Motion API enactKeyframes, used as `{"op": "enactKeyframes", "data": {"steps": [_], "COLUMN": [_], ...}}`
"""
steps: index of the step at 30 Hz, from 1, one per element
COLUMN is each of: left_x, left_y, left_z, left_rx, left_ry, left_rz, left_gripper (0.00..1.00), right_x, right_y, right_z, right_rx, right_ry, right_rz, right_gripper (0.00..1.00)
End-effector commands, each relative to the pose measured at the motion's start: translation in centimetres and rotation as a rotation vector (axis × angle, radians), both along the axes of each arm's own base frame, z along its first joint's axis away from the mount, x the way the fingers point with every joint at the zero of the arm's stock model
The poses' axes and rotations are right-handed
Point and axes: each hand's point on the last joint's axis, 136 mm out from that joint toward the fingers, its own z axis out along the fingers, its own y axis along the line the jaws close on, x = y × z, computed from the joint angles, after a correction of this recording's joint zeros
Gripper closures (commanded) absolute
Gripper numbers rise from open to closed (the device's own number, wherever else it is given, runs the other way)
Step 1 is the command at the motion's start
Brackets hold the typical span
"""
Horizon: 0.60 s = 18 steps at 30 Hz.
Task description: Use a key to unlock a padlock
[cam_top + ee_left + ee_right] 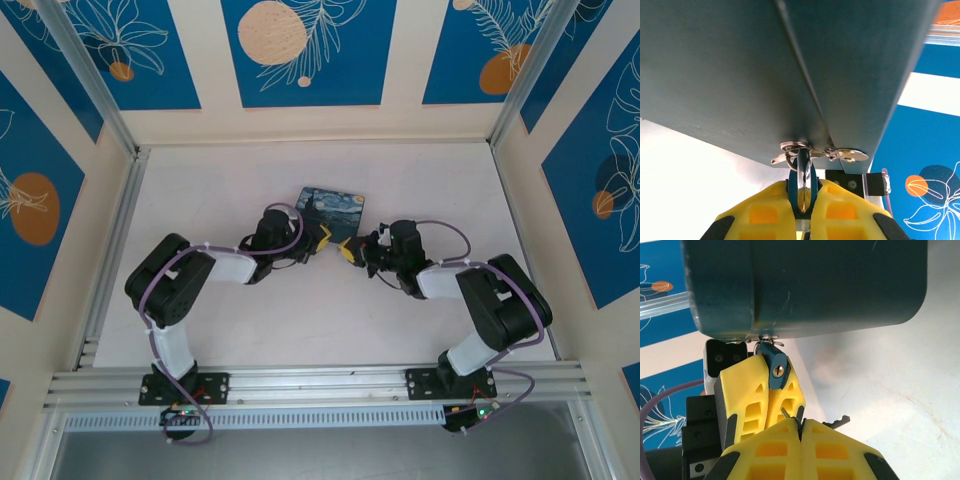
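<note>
Left gripper [803, 192] tight on padlock [777, 371]

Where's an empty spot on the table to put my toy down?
Bare table lies between the left base and right base, and patches flank the painted box out to both sides. Crowded just before the box, where left tool and right tool nearly meet.

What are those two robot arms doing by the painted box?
The left gripper holds the little blue padlock, which hangs from the latch of the painted box. The right gripper is shut on the tiny key, close to the padlock's keyhole. The key isn't in yet.
</note>
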Motion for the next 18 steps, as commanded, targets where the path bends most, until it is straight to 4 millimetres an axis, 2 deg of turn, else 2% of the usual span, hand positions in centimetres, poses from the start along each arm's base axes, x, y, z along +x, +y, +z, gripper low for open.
{"op": "enactKeyframes", "data": {"steps": [1, 6, 11, 18], "left_x": [0.31, 0.34, 0.34, 0.32], "left_y": [-1.2, -1.2, -1.17, -1.2], "left_z": [1.76, 1.78, 1.77, 1.79], "left_rx": [-0.04, -0.04, -0.037, -0.037], "left_ry": [-0.035, -0.034, -0.034, -0.036], "left_rz": [-0.03, -0.028, -0.028, -0.03], "left_gripper": [1.0, 1.0, 1.0, 1.0], "right_x": [0.88, 1.19, 1.49, 1.68], "right_y": [0.11, 0.71, 0.48, 0.09], "right_z": [-0.08, -0.38, -0.9, -0.56], "right_rx": [0.02, 0.028, 0.026, 0.018], "right_ry": [0.026, 0.05, 0.07, 0.066], "right_rz": [-0.068, -0.089, -0.122, -0.149], "right_gripper": [1.0, 1.0, 1.0, 1.0]}}
